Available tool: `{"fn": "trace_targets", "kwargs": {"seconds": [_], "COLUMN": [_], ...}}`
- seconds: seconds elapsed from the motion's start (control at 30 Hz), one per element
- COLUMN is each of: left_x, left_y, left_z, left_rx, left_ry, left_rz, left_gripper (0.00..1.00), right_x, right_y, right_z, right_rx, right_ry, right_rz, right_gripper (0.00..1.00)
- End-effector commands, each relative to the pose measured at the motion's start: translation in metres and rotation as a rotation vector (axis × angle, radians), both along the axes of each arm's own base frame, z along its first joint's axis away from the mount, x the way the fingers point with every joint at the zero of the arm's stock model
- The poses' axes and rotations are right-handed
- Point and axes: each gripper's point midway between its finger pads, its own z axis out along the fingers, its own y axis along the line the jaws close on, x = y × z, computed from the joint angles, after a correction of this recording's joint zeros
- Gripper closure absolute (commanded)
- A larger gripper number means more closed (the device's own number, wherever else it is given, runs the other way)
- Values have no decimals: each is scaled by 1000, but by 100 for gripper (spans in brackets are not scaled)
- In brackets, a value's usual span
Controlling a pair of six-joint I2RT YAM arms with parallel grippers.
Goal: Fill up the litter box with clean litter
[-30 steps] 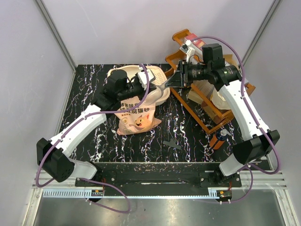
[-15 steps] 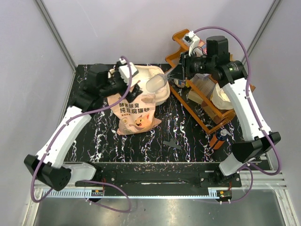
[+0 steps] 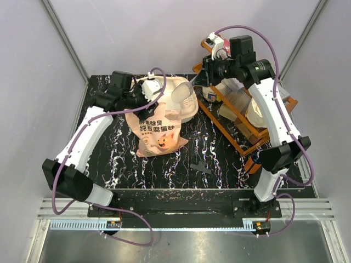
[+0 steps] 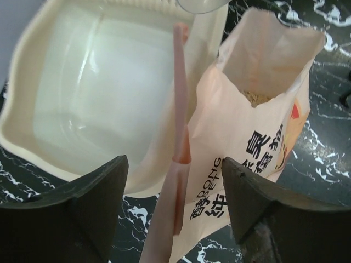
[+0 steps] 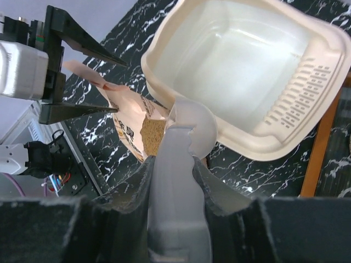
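The cream litter box point(image 3: 171, 109) stands at the back of the table, its inside bare point(image 4: 104, 93) and its slotted grille point(image 5: 299, 90) at one end. Against its near side leans the pink-orange bag point(image 3: 159, 131), top open, with clean litter point(image 5: 152, 134) point(image 4: 255, 97) showing inside. My left gripper point(image 4: 174, 164) is open just left of the bag's mouth. A loose strip of the bag's edge point(image 4: 178, 126) stands between its fingers, unpinched. My right gripper point(image 5: 173, 164) is shut on the handle of a pale scoop point(image 5: 189, 129), whose bowl point(image 3: 182, 94) hangs over the box rim beside the bag.
A brown wooden rack point(image 3: 241, 112) holding boxes and a bag fills the right back of the table, close under my right arm. A small dark piece point(image 3: 202, 167) lies on the black marbled top in front of the bag. Frame posts and walls close the back corners.
My left gripper, shut over the bag's top a second ago, has opened and drawn back to the left. My right arm has moved back with the scoop.
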Motion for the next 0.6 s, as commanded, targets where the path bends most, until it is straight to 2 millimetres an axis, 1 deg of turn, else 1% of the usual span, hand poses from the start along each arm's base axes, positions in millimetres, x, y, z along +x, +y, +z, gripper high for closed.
{"fn": "trace_targets", "kwargs": {"seconds": [0.0,0.07,0.1,0.17,0.23,0.3,0.33,0.4,0.43,0.5,0.53,0.57], "left_x": [0,2,2,-2,-8,-15,-17,-24,-26,-32,-35,-42], "left_y": [1,3,3,1,-1,-5,-5,-6,-6,-7,-8,-10], "left_z": [10,4,3,0,-1,-1,-1,3,1,8,9,19], "left_rx": [32,49,54,48,37,12,4,-19,-27,-54,-71,-96], "left_ry": [-42,-37,-34,-12,7,26,32,34,37,24,17,-14], "left_rz": [-55,-54,-61,-79,-90,-101,-100,-101,-96,-88,-90,-102], "left_gripper": [32,39,48,57,73,84,93,100,100,100,100,100], "right_x": [-18,-25,-33,-40,-50,-56,-60,-63,-64,-65,-63,-53], "right_y": [12,16,19,22,27,30,34,35,36,38,37,33], "right_z": [5,-4,-4,-15,-23,-28,-31,-40,-44,-53,-55,-61], "right_rx": [5,-4,-7,-29,-51,-67,-76,-106,-117,-162,-172,-206], "right_ry": [-9,22,23,41,55,68,73,89,93,109,120,126], "right_rz": [75,92,109,130,155,168,182,181,185,171,143,72], "right_gripper": [100,100,100,100,100,100,100,100,100,100,100,100]}}
